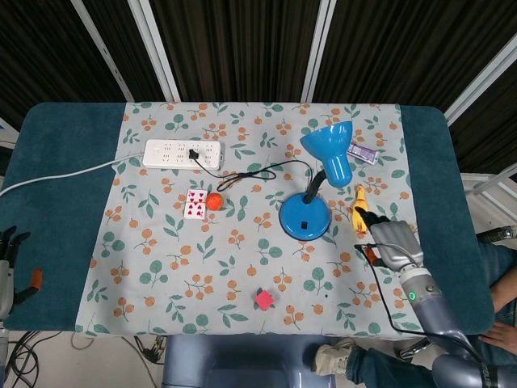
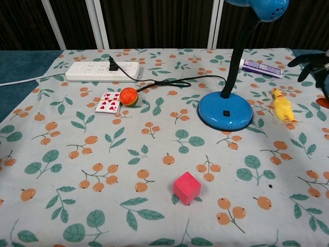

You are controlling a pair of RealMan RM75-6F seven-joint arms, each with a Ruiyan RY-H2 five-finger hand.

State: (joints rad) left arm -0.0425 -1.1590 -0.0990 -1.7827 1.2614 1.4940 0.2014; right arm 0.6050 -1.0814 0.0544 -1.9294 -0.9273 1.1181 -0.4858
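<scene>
My right hand hovers over the table's right side with its fingers spread and nothing in them. Its dark fingertips are close to the tail of a yellow rubber chicken. In the chest view this hand shows at the right edge, above and to the right of the chicken. A blue desk lamp stands left of the hand on its round base, the shade tilted up. My left hand hangs off the table's left edge, fingers apart, holding nothing.
A white power strip with the lamp's black plug lies at the back left. A playing card and an orange ball sit side by side mid-table. A pink cube is near the front edge, and a purple packet lies behind the lamp.
</scene>
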